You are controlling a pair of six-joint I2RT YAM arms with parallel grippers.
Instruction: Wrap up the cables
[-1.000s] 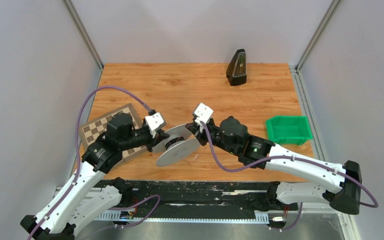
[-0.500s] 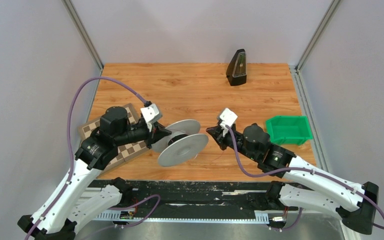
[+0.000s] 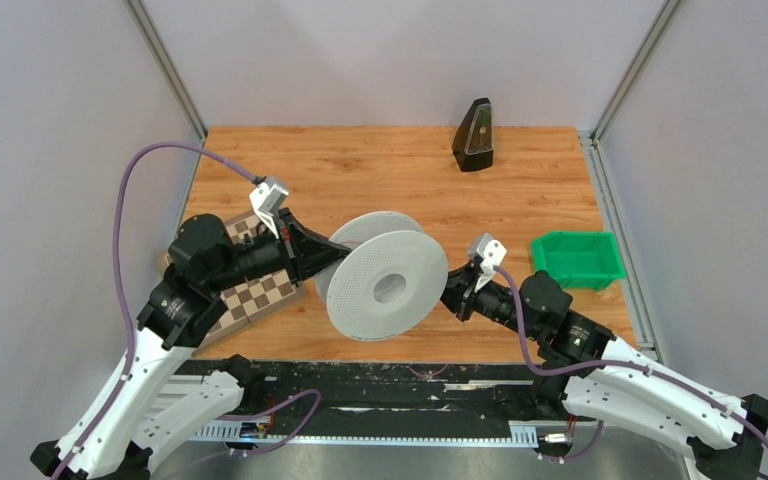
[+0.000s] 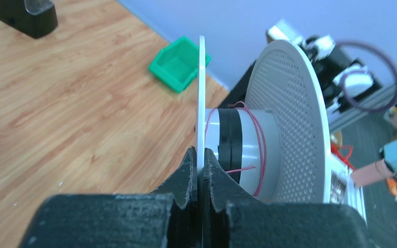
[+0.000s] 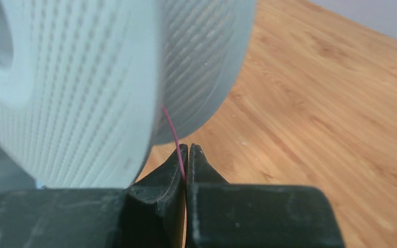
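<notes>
Cable (image 5: 171,129): a thin red strand. In my right wrist view it drops from between the two flanges straight into the right gripper (image 5: 186,155). That gripper's fingers are nearly closed on the strand with a slight gap between them. My left wrist view shows a few loose red turns on the grey hub (image 4: 248,150), next to a black band.

Spool (image 3: 385,285): held up between the two arms, with its perforated flange tilted toward the top camera. The left gripper (image 4: 200,160) is clamped on the rim of the thin rear flange, and the flange edge sits in the slot between its fingertips.

Edges, as I read them from the top view:
- The spool's lower rim lies over the near strip of the table (image 3: 360,170), close to the near edge.
- The right gripper sits just beside the spool's lower right rim.
- The chessboard (image 3: 260,295) lies at the left edge, partly under the left arm, with its right corner near the spool's left rim.
- The green bin (image 3: 575,258) stands at the right edge, apart from the spool and just behind the right arm.
- The black wedge-shaped object (image 3: 475,135) stands at the far edge, well apart.

Room: open wood runs from the spool to the far edge, and between the spool and the bin. The left arm's purple hose (image 3: 125,230) arcs out close to the left wall
</notes>
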